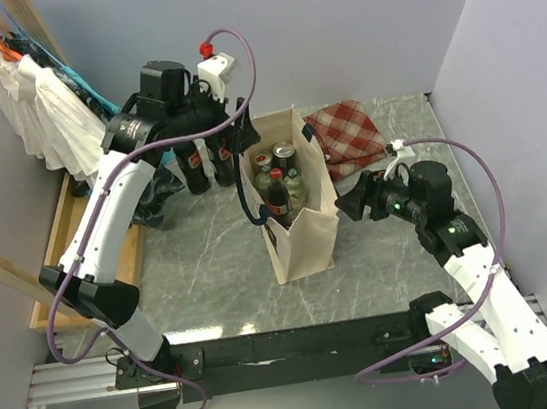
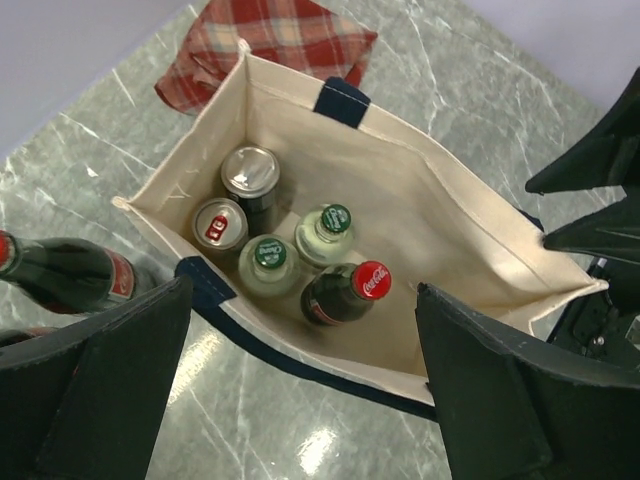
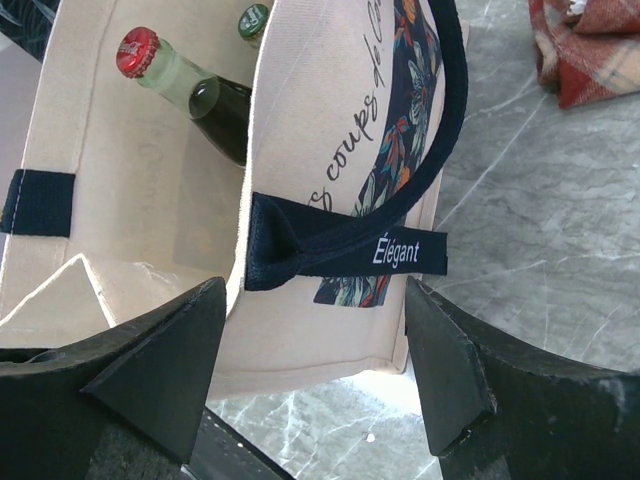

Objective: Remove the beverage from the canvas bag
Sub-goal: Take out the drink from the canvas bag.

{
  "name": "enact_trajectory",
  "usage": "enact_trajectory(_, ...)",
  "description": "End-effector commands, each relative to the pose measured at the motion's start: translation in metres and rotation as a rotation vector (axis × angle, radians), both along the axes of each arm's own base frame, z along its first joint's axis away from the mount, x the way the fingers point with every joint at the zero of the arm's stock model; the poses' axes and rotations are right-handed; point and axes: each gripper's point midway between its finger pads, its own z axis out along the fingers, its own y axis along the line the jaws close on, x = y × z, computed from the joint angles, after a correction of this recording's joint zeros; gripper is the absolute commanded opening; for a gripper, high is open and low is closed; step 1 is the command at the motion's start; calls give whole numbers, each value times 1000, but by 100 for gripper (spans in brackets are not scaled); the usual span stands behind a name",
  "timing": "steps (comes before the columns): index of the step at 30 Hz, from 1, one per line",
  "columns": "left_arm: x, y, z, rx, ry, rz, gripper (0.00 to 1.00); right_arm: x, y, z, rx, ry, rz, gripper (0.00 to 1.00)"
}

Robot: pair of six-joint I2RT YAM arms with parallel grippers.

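the left claw (image 2: 303,285) hangs spread to its widest and empty, right above the open mouth of the canvas bag (image 2: 470,230). inside the bag stand five drinks: one red-capped cola bottle (image 2: 345,295), two green-capped bottles (image 2: 270,262), two cans (image 2: 250,175). the cola bottle, nearest under the claw, looks like glass: heavy, rigid, slick, breakable. it is best pinched at the neck below the cap. the bag is soft and may rise with it. the right claw (image 3: 315,285) is mostly open astride the bag's printed narrow side; whether it touches i cannot tell. outside the bag, at least two dark bottles (image 2: 75,275) and one red checked cloth (image 2: 275,40) sit on the tabletop (image 2: 500,80).
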Motion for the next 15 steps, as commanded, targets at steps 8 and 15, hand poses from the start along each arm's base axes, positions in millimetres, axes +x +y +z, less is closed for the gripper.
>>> enact_trajectory(8, -15, -24, -20, 59, -1, 0, 99, 5, 4, 13, 12, -37, 13, 78)
enact_trajectory(15, -14, -30, -28, 37, 9, 60, 97, 6, 4, 11, 7, -35, 12, 78)
